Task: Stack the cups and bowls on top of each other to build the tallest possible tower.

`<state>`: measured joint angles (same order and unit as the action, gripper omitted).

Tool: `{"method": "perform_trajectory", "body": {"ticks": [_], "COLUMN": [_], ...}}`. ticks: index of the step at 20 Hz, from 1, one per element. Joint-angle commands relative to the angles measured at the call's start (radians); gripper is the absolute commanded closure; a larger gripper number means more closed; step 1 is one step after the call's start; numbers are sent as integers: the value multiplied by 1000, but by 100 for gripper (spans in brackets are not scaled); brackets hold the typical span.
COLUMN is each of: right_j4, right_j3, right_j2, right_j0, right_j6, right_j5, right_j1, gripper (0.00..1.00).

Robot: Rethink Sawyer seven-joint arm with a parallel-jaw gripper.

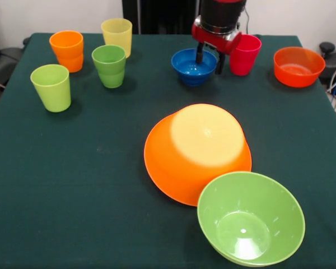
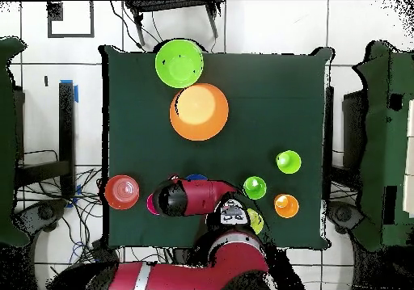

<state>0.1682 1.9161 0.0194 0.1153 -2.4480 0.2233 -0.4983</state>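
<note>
My gripper hangs over the small blue bowl at the far side of the table. It is open, with one finger inside the bowl and the other outside its right rim. A red-pink cup stands just right of the gripper, and a small red-orange bowl stands further right. The very large orange bowl lies upside down mid-table. The light green bowl sits upright against its near edge. Orange, pale yellow, green and lime green cups stand at the far left. The purple bowl is out of view.
In the overhead view my arm covers most of the blue bowl and the red-pink cup. The orange bowl, light green bowl and red-orange bowl show there. The table has a dark green cloth.
</note>
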Motion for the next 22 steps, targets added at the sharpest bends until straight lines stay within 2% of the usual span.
{"method": "perform_trajectory", "body": {"ticks": [1,5,6,9,11,19,22], "right_j4": [6,-1,0,15,13,-27,-15], "right_j3": [-129,-148,-155,-168,-168,-231,-262], "right_j2": [1,27,42,65,37,-26,-39], "right_j0": [-38,-67,-77,-93,-72,-48,-46], "right_j6": [-60,-72,-72,-68,-35,80,104], "right_j5": [-45,-50,-54,-78,-14,318,361], "right_j1": [80,96,97,95,66,-170,-213], "gripper": [0,0,100,100,100,100,100]}}
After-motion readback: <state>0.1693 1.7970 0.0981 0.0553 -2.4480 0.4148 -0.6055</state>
